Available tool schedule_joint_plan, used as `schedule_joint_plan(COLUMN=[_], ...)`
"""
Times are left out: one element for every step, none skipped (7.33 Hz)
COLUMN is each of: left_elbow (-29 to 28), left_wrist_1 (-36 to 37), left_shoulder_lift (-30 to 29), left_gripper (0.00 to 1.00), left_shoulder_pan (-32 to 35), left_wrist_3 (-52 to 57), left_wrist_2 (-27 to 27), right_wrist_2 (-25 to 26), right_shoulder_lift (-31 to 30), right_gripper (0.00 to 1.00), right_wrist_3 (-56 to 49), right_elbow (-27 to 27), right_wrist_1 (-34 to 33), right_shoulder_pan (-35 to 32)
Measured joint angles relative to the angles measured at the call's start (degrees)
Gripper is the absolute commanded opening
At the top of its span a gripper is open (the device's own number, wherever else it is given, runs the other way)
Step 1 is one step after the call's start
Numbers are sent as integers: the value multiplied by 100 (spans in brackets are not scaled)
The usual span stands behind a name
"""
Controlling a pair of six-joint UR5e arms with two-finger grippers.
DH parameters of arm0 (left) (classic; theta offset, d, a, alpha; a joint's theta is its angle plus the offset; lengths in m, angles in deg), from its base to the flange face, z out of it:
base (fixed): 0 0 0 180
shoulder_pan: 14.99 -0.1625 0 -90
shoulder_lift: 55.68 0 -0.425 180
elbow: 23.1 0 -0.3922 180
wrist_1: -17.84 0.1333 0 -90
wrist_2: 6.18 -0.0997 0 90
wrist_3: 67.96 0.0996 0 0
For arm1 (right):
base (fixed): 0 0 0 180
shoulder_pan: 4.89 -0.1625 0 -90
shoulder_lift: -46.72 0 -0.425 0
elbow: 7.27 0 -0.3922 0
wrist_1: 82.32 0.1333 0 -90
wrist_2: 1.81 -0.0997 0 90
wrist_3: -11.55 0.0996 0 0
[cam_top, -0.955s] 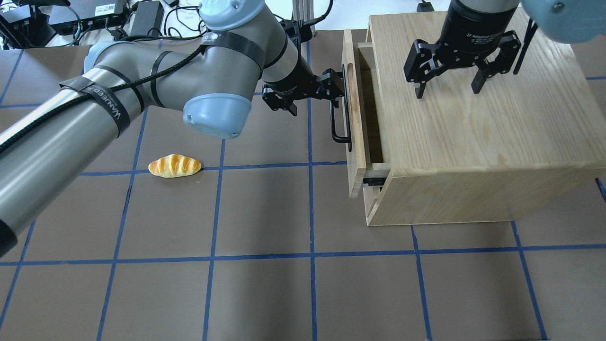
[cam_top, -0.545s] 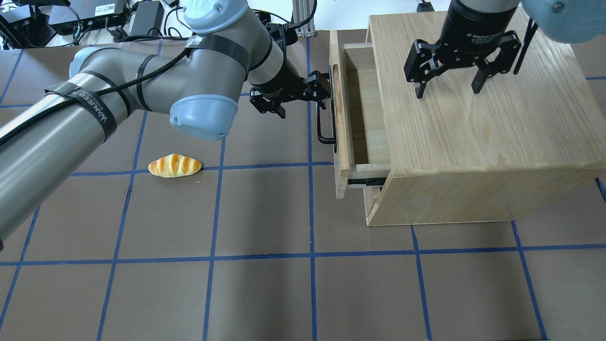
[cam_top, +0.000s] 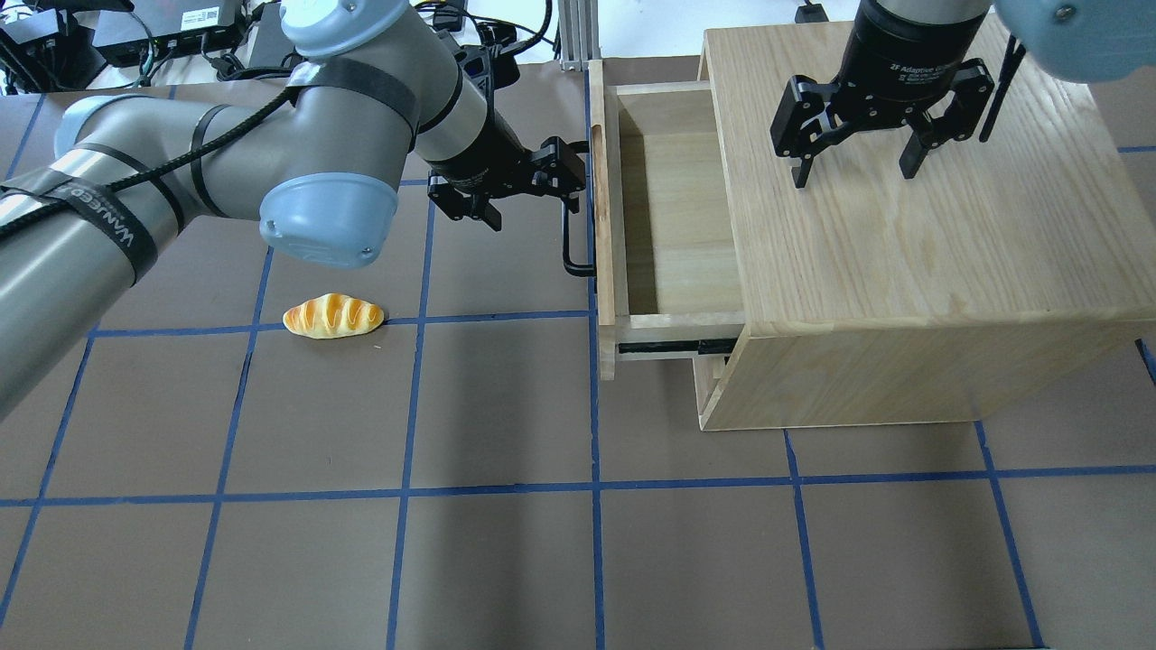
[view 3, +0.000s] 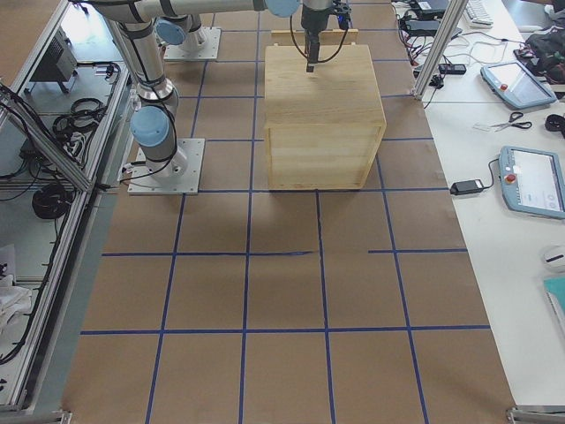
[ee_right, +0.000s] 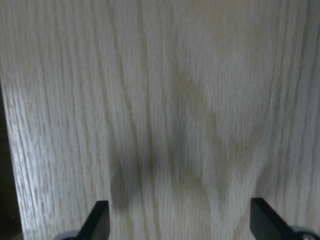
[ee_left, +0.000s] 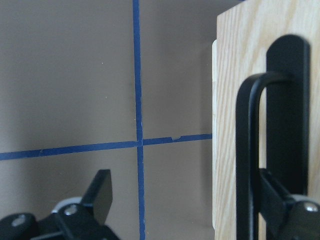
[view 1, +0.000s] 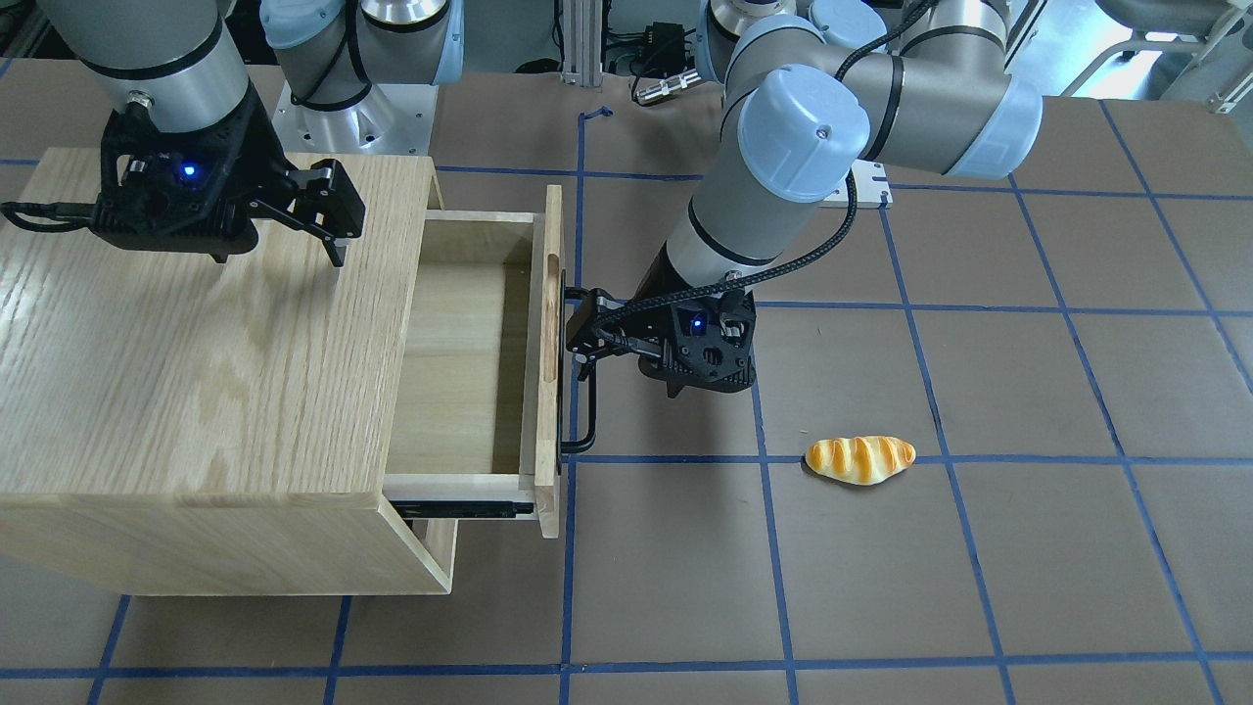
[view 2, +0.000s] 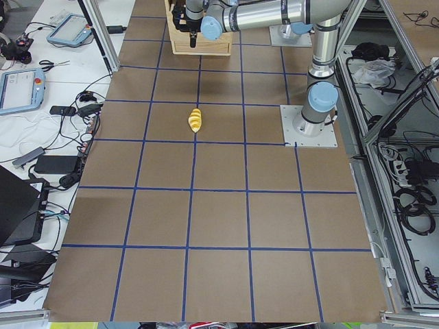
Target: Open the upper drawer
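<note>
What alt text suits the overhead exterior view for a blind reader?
The upper drawer of a wooden cabinet stands open, the open left gripper at its black handle. The open right gripper hangs above the cabinet top; a bread roll lies on the table.

The left arm (cam_top: 181, 199) comes in low from the left side of the overhead view, its elbow bent and the forearm angled forward and across. Its wrist is turned so that the left gripper (cam_top: 535, 197) points mostly downward, with the jaws spread wide. The right arm (view 1: 147, 59) drops almost straight down from above, and the right gripper (cam_top: 855, 170) points downward with its jaws wide apart and both tips at the same height.
</note>
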Motion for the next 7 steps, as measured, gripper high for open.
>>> schedule_joint_plan(left_elbow=[83, 111, 115, 115, 108, 86, -4], left_wrist_1=[-21, -33, -67, -153, -286, -433, -691], left_shoulder_lift=[54, 116, 183, 248, 315, 387, 509], left_gripper=[100, 100, 100, 100, 100, 100, 100], left_shoulder_pan=[-75, -173, -270, -358, -446, -534, -651], left_wrist_3=[53, 81, 126, 214, 336, 448, 541], left_wrist_2=[2, 25, 44, 50, 46, 36, 21], right_wrist_2=[0, 0, 0, 0, 0, 0, 0], right_shoulder_lift=[0, 0, 0, 0, 0, 0, 0], right_gripper=[100, 100, 100, 100, 100, 100, 100], right_wrist_3=[2, 1, -1, -1, -4, -5, -6], right_elbow=[-1, -1, -1, 0, 1, 1, 0], right_wrist_1=[0, 0, 0, 0, 0, 0, 0], right_shoulder_pan=[0, 4, 4, 4, 4, 2, -1])
